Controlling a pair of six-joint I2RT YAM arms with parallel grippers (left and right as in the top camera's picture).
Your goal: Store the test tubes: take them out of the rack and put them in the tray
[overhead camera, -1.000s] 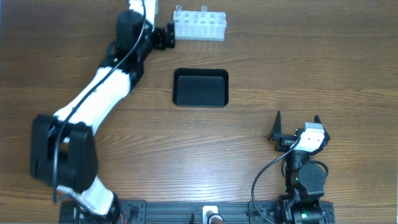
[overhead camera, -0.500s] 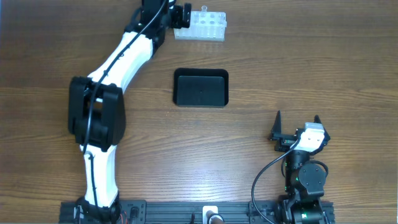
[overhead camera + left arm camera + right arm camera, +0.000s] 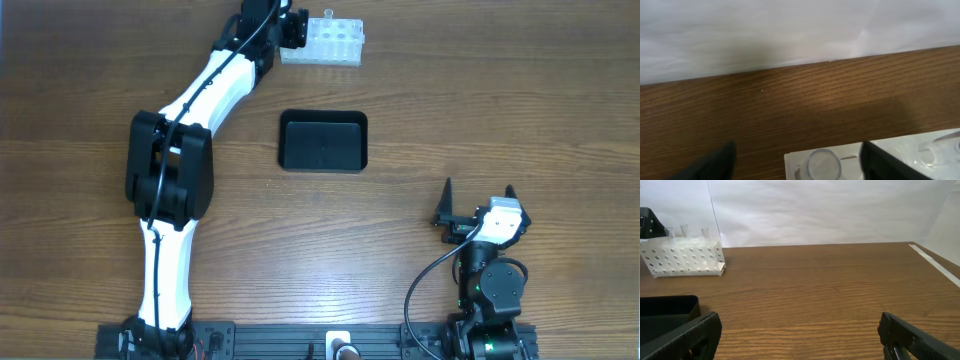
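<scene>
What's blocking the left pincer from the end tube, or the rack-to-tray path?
Nothing visible. The left pincer is open and lined up around the test tube at the rack end. Only bare table lies between rack and tray.

We see a grained matt wooden table point(image 3: 500, 120), a matt black plastic tray point(image 3: 322, 143), and beyond the tray a white plastic rack point(image 3: 685, 264)

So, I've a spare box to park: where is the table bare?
Bare wood: the stretch right of the black rectangular plastic tray, past the right gripper; also left of the left arm. Crowded: the far edge, where the left gripper is at the white perforated plastic rack.
</scene>
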